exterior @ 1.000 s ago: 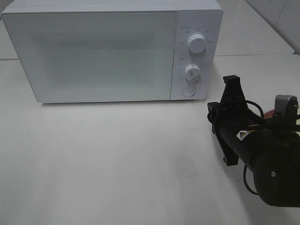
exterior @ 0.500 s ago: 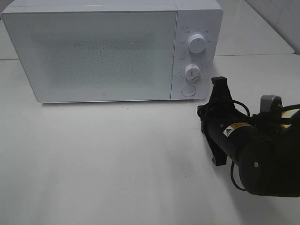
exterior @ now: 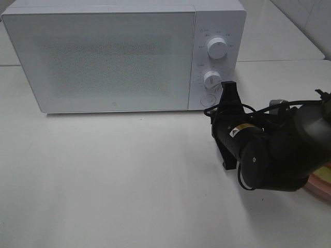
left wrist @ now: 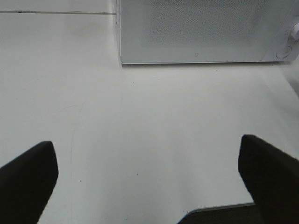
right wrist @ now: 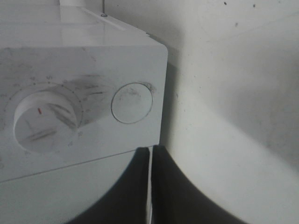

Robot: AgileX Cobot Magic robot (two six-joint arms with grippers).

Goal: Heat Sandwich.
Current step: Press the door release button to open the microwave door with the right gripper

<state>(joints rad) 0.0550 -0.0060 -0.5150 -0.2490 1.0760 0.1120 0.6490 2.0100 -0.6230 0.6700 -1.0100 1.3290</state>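
Right tool (right wrist: 150,154) pressed together, we should centre its tips on the microwave's (exterior: 103,57) round button (right wrist: 131,102) and push straight; left tool (left wrist: 148,163) is spread. The sandwich (exterior: 326,170) sits right, behind our arm.

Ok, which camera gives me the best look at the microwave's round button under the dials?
Right wrist view: the round button sits close and unobstructed, just ahead of the shut right gripper. Exterior high shows the button small, beside the gripper's tip. Left wrist catches the button tiny at the frame's edge.
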